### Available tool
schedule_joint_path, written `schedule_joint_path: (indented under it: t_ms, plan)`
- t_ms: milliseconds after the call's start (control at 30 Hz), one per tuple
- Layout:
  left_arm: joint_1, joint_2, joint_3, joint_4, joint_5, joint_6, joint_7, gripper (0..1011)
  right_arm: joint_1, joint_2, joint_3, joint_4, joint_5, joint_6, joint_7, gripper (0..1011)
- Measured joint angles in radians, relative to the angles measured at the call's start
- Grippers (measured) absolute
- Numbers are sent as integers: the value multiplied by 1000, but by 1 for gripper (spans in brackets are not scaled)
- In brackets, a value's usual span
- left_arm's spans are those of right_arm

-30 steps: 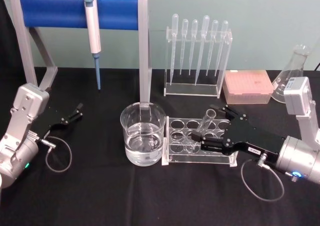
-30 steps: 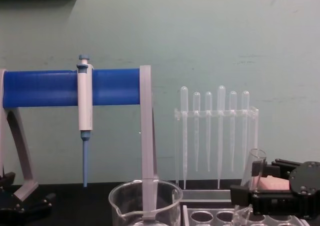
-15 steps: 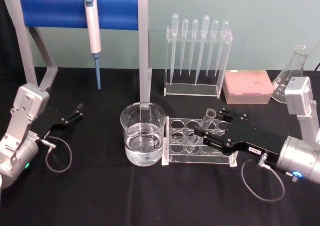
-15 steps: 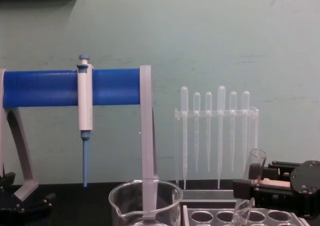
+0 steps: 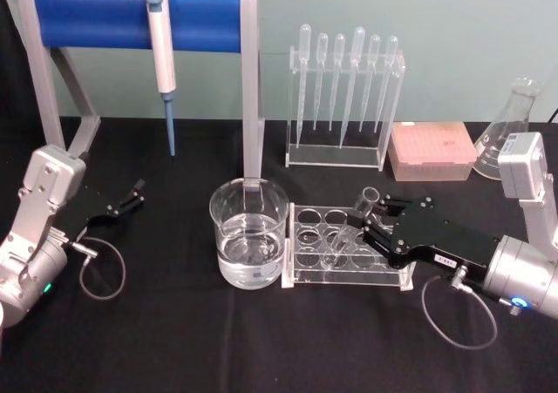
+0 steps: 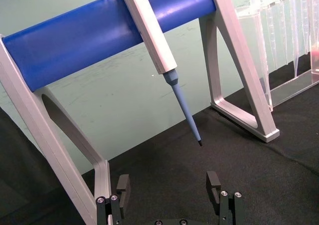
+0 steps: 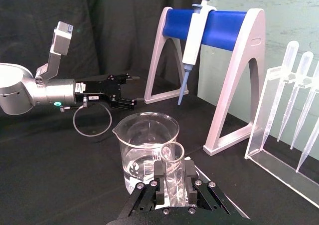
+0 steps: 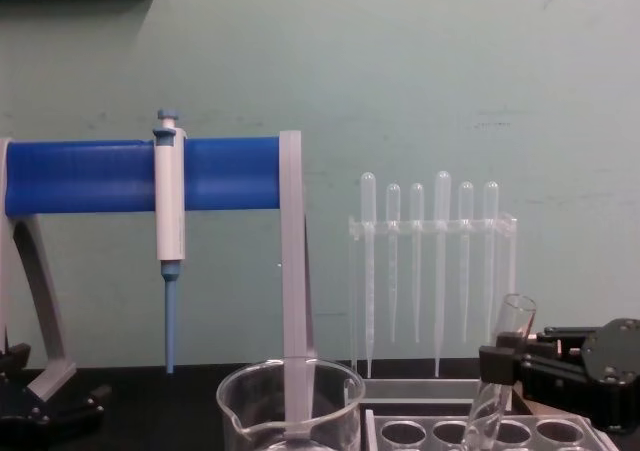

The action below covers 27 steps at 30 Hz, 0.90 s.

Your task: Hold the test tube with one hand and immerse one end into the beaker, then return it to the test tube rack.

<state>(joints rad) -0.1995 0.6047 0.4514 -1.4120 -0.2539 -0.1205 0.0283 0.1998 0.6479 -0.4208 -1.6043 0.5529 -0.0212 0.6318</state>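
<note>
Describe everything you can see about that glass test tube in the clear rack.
The test tube is a long, narrow tube of clear glass with a rimmed open mouth. It stands tilted, not upright: its lower end sits in a hole of the clear rack, its mouth leaning to the robot's right. The right gripper holds it, black fingers on both sides below the mouth.

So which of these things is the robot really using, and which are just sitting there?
Using:
- test tube
- right gripper, jaws shut on the tube
- beaker
- test tube rack

Just sitting there:
- pipettor on the blue stand
- pipettes
- pink box
- flask
- left gripper, parked at the left
</note>
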Motion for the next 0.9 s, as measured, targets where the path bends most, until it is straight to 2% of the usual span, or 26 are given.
schedule_joint_path:
  t_ms: [367, 467, 733, 900]
  plan:
    - [0, 0, 0, 0, 0, 0, 0, 1000, 0, 1, 0, 0, 0, 0, 1, 241]
    - [0, 0, 0, 0, 0, 0, 0, 1000, 12, 12, -1, -7, -1, 13, 8, 241]
    - [0, 0, 0, 0, 0, 0, 0, 1000, 79, 54, -9, -42, 8, 94, 40, 239]
    - [0, 0, 0, 0, 0, 0, 0, 1000, 132, 78, -12, -67, 31, 157, 52, 239]
